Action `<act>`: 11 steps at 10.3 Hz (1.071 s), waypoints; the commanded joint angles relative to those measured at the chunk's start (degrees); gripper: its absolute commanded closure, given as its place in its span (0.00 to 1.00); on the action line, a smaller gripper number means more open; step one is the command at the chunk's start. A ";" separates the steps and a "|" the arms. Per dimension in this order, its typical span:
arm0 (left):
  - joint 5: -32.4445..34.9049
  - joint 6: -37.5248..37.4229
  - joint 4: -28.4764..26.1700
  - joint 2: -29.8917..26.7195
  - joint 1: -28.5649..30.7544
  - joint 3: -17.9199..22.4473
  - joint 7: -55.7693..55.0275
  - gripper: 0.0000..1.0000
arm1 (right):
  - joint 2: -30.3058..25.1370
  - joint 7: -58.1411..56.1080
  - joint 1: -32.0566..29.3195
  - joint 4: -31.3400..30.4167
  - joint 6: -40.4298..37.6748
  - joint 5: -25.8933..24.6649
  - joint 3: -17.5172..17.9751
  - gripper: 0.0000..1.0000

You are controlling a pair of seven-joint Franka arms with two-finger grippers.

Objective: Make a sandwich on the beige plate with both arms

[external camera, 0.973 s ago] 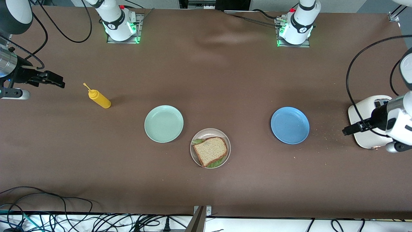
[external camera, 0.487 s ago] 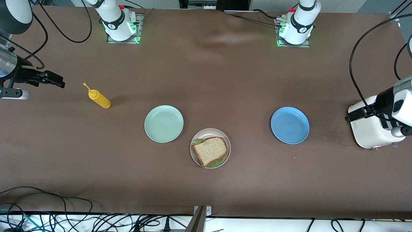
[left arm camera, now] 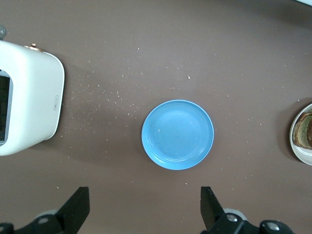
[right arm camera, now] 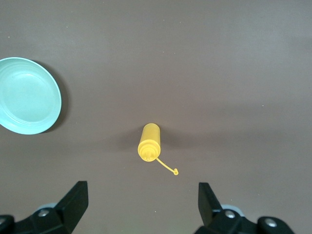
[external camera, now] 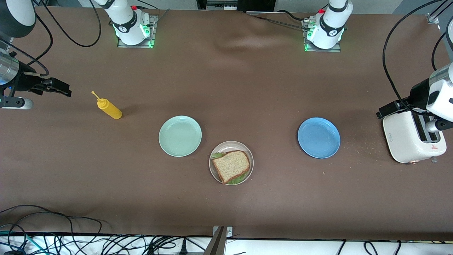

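Left tool (external camera: 384,112) open, brown-bread sandwich (external camera: 231,166) stacked

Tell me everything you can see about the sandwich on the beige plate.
The sandwich lies flat on the beige plate, filling most of it. Its top is a square-ish slice of brown wholegrain bread with a darker crust, turned at an angle. Crinkled green lettuce pokes out from under it at two corners. Whether a second slice lies beneath cannot be seen from above. Nothing touches it but the plate. It sits between the mint green plate and the blue plate, nearer the front camera than both.
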 commanded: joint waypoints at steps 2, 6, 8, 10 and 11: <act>-0.48 -2.47 -2.26 -3.06 0.37 -0.48 0.42 0.00 | -0.09 0.63 -0.08 1.09 -0.94 -0.25 0.17 0.00; 0.91 -6.86 2.39 -2.53 0.02 -0.39 2.54 0.00 | 0.70 4.03 0.01 2.76 -1.11 -0.08 0.26 0.00; 1.19 -7.58 3.54 -2.01 -0.07 -0.30 2.62 0.00 | 0.70 4.41 0.27 2.76 -1.11 -0.08 0.35 0.00; 1.19 -7.84 3.98 -1.83 -0.16 -0.30 4.89 0.00 | 0.70 4.50 0.45 2.76 -1.11 -0.16 0.43 0.00; 1.36 -7.93 4.42 -1.74 0.01 -0.21 8.39 0.00 | 0.79 4.50 0.45 2.76 -1.11 -0.16 0.43 0.00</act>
